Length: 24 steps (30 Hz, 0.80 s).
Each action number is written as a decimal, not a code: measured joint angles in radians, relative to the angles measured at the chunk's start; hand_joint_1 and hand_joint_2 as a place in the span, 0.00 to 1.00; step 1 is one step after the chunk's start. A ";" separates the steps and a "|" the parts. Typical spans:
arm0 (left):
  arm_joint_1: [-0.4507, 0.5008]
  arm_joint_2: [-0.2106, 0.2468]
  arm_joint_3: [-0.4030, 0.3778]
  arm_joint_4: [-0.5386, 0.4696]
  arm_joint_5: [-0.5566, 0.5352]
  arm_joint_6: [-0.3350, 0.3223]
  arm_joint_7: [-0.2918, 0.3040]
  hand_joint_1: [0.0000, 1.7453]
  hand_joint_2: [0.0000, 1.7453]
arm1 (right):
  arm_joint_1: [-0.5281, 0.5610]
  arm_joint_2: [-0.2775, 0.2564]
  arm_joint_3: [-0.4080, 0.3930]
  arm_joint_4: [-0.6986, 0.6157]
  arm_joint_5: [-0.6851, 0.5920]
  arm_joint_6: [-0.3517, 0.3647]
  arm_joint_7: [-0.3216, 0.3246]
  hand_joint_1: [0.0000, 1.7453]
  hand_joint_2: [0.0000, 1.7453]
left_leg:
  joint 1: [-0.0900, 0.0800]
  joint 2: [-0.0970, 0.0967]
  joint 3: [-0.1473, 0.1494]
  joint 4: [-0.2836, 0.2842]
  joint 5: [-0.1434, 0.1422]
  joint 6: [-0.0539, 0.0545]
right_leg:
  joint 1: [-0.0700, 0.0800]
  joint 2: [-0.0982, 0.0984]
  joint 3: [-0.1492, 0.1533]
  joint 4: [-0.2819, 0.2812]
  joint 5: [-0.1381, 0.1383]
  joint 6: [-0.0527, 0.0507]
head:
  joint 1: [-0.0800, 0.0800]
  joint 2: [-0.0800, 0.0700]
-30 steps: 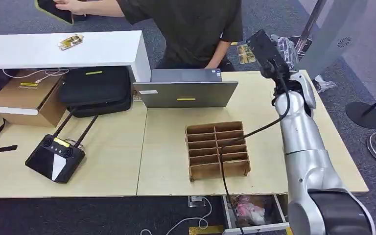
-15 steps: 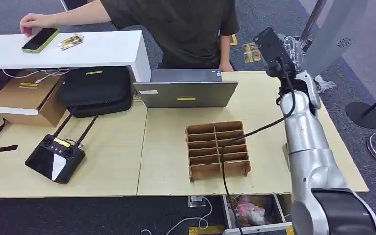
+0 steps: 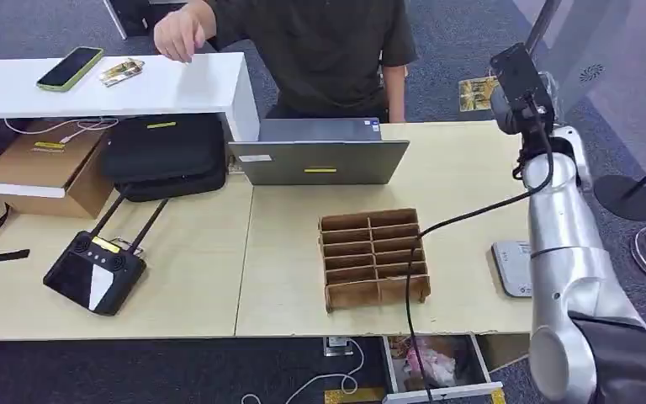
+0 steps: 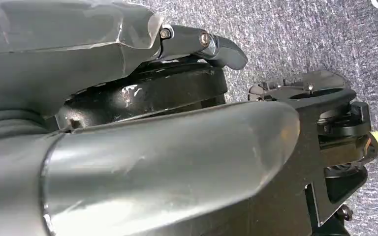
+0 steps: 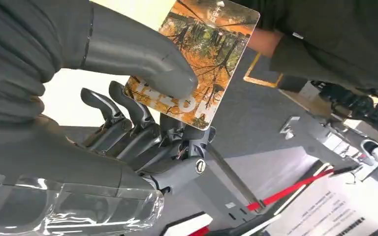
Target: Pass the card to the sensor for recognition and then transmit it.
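Left of the laptop (image 3: 320,162), a phone (image 3: 70,68) lies on the white shelf (image 3: 177,84), with a black bag (image 3: 165,156) below it and a remote (image 3: 94,271) nearer the table's front edge. In front of the laptop sit the divided wooden tray (image 3: 374,257) and, further right, the grey sensor (image 3: 511,268) by the table (image 3: 286,278) edge — well behind it the right hand (image 5: 142,128) is raised past the table's far corner, thumb pressing the orange card (image 5: 199,59) against curled fingers (image 5: 128,115). Whether the left hand (image 4: 128,162) holds anything, or how far its fingers are spread, I cannot tell — its wrist view is too close.
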 joint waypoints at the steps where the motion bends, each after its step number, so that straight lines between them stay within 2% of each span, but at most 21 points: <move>1: 0.000 0.000 0.000 0.000 0.001 0.000 -0.001 0.00 0.00 | 0.000 -0.007 -0.005 0.005 0.000 -0.003 0.001 1.00 1.00 | 0.000 0.000 0.000 0.000 0.000 0.000 | 0.000 0.000 0.000 0.000 0.000 0.000 | 0.000 0.000; 5: 0.001 0.000 0.000 0.000 0.006 0.000 -0.006 0.00 0.00 | 0.007 -0.028 -0.026 0.023 0.000 -0.008 0.003 1.00 1.00 | 0.000 -0.002 0.000 0.000 0.000 0.000 | 0.000 -0.002 0.000 0.000 0.000 0.000 | 0.000 0.000; 16: 0.003 0.000 0.000 0.000 0.003 0.005 -0.013 0.00 0.00 | 0.109 -0.125 -0.112 0.022 0.001 -0.004 -0.007 1.00 1.00 | 0.000 -0.002 0.000 0.000 0.000 0.000 | 0.000 -0.002 0.000 0.000 0.000 0.000 | 0.000 0.000; 24: 0.003 0.000 0.002 0.000 0.024 0.012 -0.016 0.00 0.00 | 0.134 -0.159 -0.142 0.069 0.002 0.006 -0.044 1.00 1.00 | 0.000 -0.001 0.000 0.000 0.000 0.000 | 0.000 -0.001 0.000 0.000 0.000 0.000 | 0.000 0.000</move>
